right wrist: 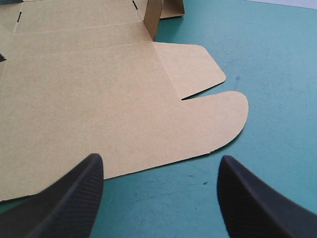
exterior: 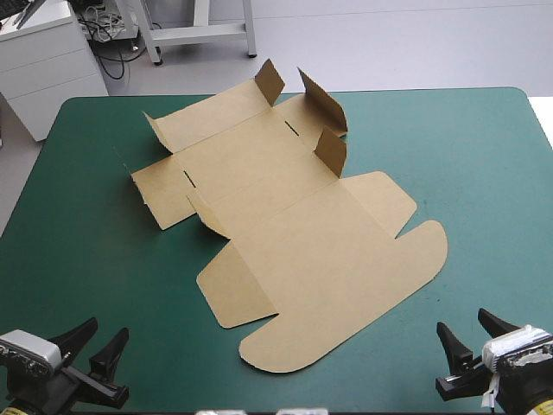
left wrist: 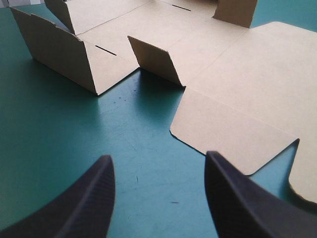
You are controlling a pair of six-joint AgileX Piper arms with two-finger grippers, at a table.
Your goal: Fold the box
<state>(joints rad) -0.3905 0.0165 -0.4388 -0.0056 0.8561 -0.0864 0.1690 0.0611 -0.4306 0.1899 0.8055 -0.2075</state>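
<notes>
The brown box [exterior: 285,216] lies as a cut sheet across the middle of the teal-green table, mostly flat, with several small flaps [exterior: 331,149] standing up at its far part. Its broad lid panel [right wrist: 99,99] with rounded corners points toward the near edge. My left gripper [exterior: 97,344] is open near the table's near left corner, short of the box; its view shows a raised flap [left wrist: 156,59] and a flat side flap [left wrist: 228,131] ahead. My right gripper [exterior: 475,330] is open at the near right, just short of the lid's rounded corner [right wrist: 233,114].
Bare teal-green cover [exterior: 86,251] surrounds the box on all sides but the far one. A white cabinet [exterior: 43,60] stands beyond the table's far left corner, off the table.
</notes>
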